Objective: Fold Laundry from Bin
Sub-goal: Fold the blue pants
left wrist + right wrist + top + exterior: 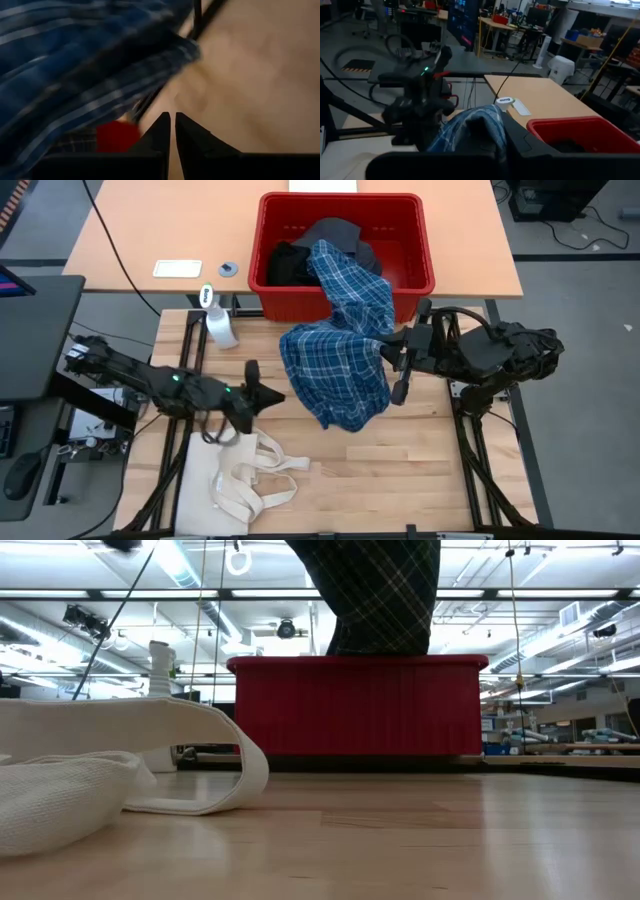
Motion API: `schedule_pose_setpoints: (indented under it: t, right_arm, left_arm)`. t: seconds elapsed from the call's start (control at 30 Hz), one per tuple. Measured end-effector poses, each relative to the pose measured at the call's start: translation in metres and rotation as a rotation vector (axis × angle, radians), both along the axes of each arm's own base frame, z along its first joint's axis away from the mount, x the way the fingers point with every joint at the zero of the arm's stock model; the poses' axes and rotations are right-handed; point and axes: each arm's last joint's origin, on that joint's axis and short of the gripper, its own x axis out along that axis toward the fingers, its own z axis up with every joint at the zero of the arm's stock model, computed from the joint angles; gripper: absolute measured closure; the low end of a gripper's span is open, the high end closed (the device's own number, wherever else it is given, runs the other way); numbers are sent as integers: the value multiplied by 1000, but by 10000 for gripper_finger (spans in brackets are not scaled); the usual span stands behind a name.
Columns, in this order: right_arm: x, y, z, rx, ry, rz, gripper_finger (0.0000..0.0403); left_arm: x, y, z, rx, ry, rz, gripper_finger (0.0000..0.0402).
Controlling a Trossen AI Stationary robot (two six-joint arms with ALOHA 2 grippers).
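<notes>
blue plaid shirt (pixel 340 365), red bin (pixel 345 252)

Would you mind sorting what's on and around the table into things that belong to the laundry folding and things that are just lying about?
Part of the job:
- blue plaid shirt, held up by the right gripper
- red bin
- dark garments in the bin
- left gripper, shut, empty

Lying about:
- cream tote bag
- spray bottle
- white card

Evenly bright from ceiling strip lights at 12 o'clock in the low view, soft shadows under the shirt (pixel 340 360), heavy motion blur across the left wrist view, dimness in the right wrist view.
</notes>
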Motion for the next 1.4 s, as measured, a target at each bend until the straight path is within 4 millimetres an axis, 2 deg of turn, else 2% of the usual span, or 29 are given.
schedule_pose_setpoints:
  t: [0.13,0.23,0.37,0.5,0.6,0.7,0.8,0.97,1.27,1.4]
  right_arm:
    - [2,-3,0,2,0,-16,393]
    - [2,-6,0,-2,-4,-50,393]
    - [4,-13,0,25,-22,-94,393]
    - [5,-18,0,65,-40,-120,393]
    - [6,-20,0,85,-49,-131,393]
    - [6,-21,0,98,-55,-136,393]
    - [6,-21,0,98,-55,-136,393]
    - [6,-21,0,98,-55,-136,393]
    - [6,-21,0,90,-51,-134,393]
    - [6,-21,0,83,-48,-133,393]
  left_arm:
    - [15,-14,-14,223,52,89,365]
    - [25,-24,-27,361,96,147,344]
    - [37,-34,-39,493,124,214,283]
    - [47,-38,-45,582,134,266,202]
    - [51,-38,-43,648,126,308,148]
    - [54,-36,-36,698,107,359,120]
    - [57,-31,-25,708,60,411,117]
    - [61,-20,-15,753,28,447,136]
    - [63,-16,-13,914,85,398,211]
    - [61,-21,-12,942,86,377,241]
